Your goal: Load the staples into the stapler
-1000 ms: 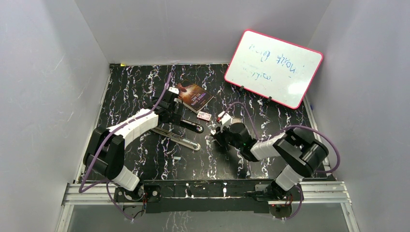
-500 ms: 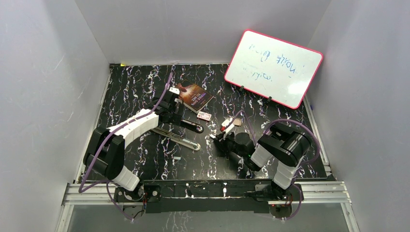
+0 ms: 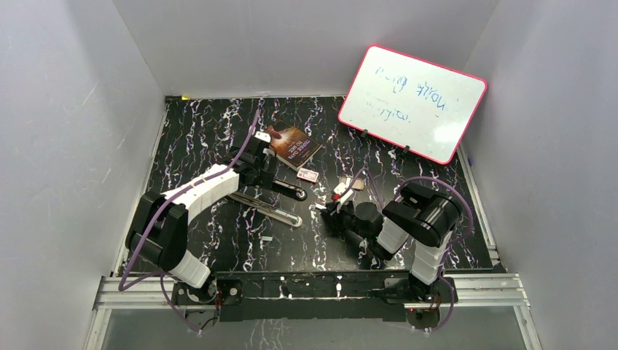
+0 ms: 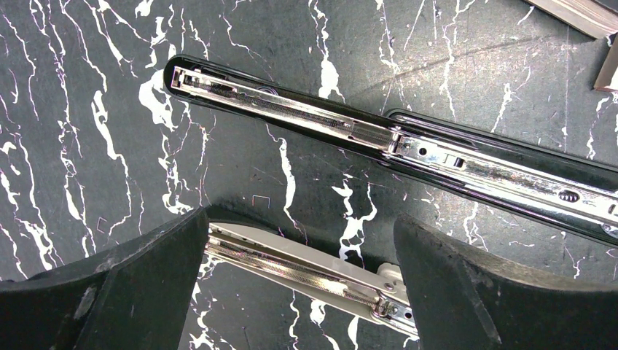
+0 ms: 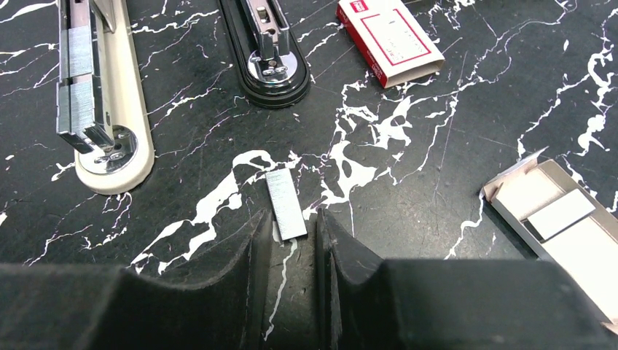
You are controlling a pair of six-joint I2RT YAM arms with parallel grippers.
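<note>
A short silver staple strip (image 5: 286,204) lies on the black marbled table. My right gripper (image 5: 291,224) is low over it, jaws a narrow gap apart, the strip's near end just between the fingertips; a slit shows beside the right finger. A beige stapler (image 5: 109,124) lies open at left with staples in its channel. A black stapler (image 5: 266,62) lies open beside it. My left gripper (image 4: 300,244) is wide open over the beige stapler's magazine (image 4: 306,273), the black stapler (image 4: 393,138) beyond. In the top view the left gripper (image 3: 256,175) is over the staplers and the right gripper (image 3: 328,213) is off to their right.
A red-and-white staple box (image 5: 390,40) lies behind the strip. An open cardboard tray (image 5: 561,219) sits to the right. A brown book (image 3: 295,146) and a pink-framed whiteboard (image 3: 412,102) stand at the back. Grey walls enclose the table.
The right arm's elbow and forearm have swung in toward the middle and folded up, while its gripper stayed low by the staple strip. The left arm has not moved.
</note>
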